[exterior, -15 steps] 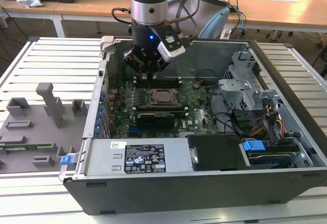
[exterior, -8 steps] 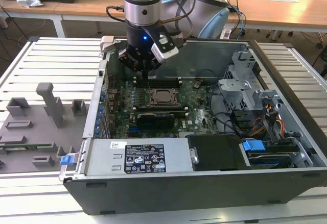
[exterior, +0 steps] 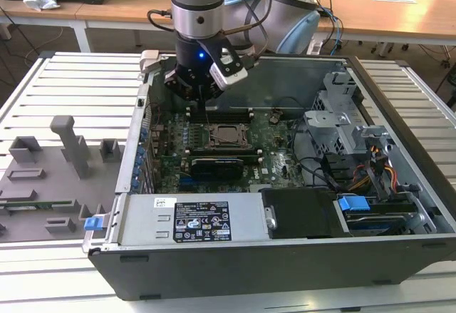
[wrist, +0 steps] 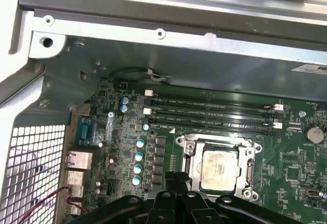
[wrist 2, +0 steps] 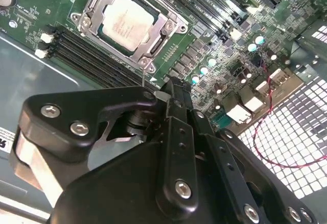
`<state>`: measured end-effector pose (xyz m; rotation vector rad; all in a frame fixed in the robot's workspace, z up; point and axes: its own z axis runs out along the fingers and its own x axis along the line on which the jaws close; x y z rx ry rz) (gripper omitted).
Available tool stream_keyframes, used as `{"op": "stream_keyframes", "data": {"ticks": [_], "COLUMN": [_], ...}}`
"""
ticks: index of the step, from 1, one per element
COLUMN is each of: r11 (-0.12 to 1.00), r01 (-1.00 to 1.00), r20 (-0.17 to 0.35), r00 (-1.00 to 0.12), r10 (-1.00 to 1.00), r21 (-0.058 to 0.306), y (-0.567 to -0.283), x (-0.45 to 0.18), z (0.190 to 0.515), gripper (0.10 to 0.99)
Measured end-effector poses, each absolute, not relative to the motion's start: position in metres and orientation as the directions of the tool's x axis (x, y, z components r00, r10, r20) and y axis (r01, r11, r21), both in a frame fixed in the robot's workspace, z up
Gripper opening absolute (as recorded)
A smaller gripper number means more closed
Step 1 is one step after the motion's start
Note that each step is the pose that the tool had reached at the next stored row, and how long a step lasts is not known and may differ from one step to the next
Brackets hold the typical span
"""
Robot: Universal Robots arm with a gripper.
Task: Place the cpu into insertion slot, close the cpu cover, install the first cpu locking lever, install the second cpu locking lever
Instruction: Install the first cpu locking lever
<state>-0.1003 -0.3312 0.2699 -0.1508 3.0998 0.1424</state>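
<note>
The cpu (wrist 2: pixel 127 22) lies flat in the insertion slot (exterior: pixel 226 135) on the green board, pale face up. The silvery cpu cover (wrist 2: pixel 155 39) is down around it, framing the chip (wrist: pixel 219 169) through its window. A thin metal lever runs along the frame's edge; whether it is latched I cannot tell. My gripper (wrist 2: pixel 171 87) hangs a little above the board, beside the socket on the side of the long memory slots (wrist: pixel 214 114). Its fingers are shut together with nothing between them. In the exterior view the gripper (exterior: pixel 203 99) is just behind the socket, toward the exterior view's left.
The open computer case's metal walls (exterior: pixel 299 78) enclose the board. A long black card (exterior: pixel 221 165) lies in front of the socket. Drive cages and cables (exterior: pixel 356 156) stand at the exterior view's right. A grey fixture tray (exterior: pixel 57 177) sits outside at the left.
</note>
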Motion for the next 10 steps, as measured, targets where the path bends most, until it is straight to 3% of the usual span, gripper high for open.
{"op": "stream_keyframes", "data": {"ticks": [10], "r11": [0.985], "r01": [-0.098], "r20": [-0.044], "r00": [-0.995], "r10": [-0.093], "r21": [0.139], "y": [-0.331], "x": [-0.104], "z": [0.258], "gripper": [0.106]}}
